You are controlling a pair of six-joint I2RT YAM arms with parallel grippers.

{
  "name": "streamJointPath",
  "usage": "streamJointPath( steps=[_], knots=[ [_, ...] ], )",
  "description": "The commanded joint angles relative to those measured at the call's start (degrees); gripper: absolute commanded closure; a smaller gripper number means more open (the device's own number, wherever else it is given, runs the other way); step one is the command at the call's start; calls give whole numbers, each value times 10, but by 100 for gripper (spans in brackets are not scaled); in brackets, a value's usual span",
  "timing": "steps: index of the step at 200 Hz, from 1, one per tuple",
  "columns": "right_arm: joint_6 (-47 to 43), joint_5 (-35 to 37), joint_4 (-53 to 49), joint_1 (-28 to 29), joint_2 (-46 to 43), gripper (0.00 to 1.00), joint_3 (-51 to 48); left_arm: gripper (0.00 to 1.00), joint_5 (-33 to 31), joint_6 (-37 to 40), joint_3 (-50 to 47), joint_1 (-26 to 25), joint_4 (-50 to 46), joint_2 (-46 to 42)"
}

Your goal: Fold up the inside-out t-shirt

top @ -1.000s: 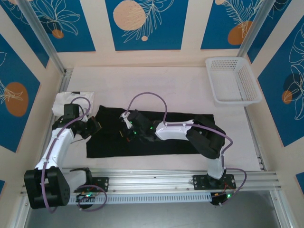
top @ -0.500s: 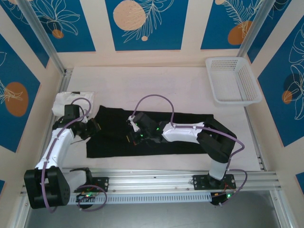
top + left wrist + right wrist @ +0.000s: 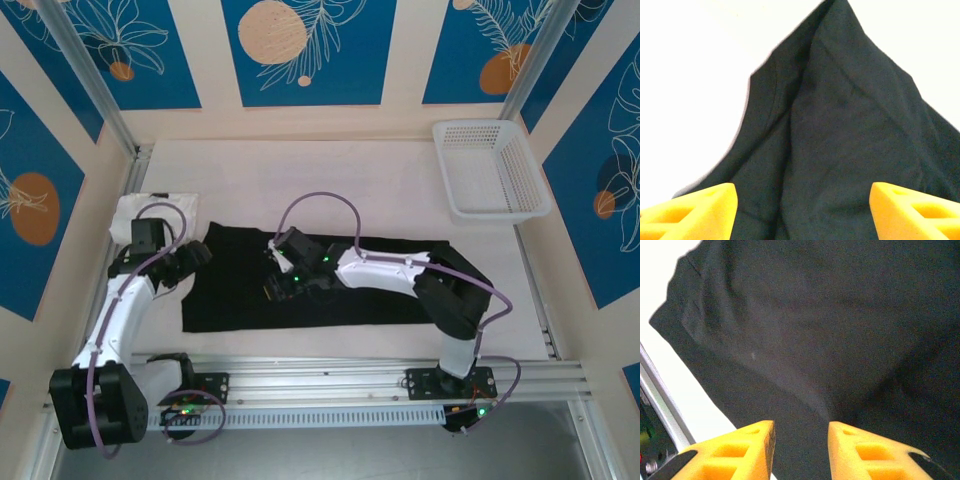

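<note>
The inside-out t-shirt point(image 3: 350, 285) lies as a long black strip across the table, with no print showing. My left gripper point(image 3: 196, 256) hangs at the strip's upper left corner. In the left wrist view it point(image 3: 802, 215) is open wide, with creased black cloth point(image 3: 850, 140) lying below the yellow fingers point(image 3: 695, 212). My right gripper point(image 3: 276, 288) hovers over the strip's left half. Its jaws point(image 3: 801, 442) are open with a narrower gap, and a raised fold of the black cloth point(image 3: 805, 340) runs up to them from beneath.
A white folded garment point(image 3: 148, 208) lies just left of the shirt, behind my left arm. A white basket point(image 3: 490, 168) stands at the back right. Bare white table point(image 3: 330, 180) stretches behind the shirt. A metal rail point(image 3: 350, 372) runs along the near edge.
Both grippers were shut and have opened. The left gripper has pulled back towards the shirt's left edge; the right arm has swung slightly closer to the near edge.
</note>
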Motion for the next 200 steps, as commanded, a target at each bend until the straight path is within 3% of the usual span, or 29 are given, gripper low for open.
streamJointPath(
  steps=[1,25,51,91,128,154,200],
  knots=[
    [0,15,11,-8,60,67,34,27,-48,-37,-3,-13,98,47],
    [13,-8,4,-13,100,71,41,14,-97,-21,12,-46,133,125],
    [12,-24,26,-13,77,72,13,0,-150,9,33,-87,149,197],
    [13,-20,45,-23,22,71,-38,0,-185,36,27,-99,160,256],
    [22,-27,49,-23,13,71,-51,0,-85,33,24,-101,169,297],
    [17,-12,37,-26,-4,70,-51,9,-3,10,-3,-108,187,289],
    [6,-2,24,-47,-28,69,-54,34,62,-5,-47,-119,212,247]
  ],
)
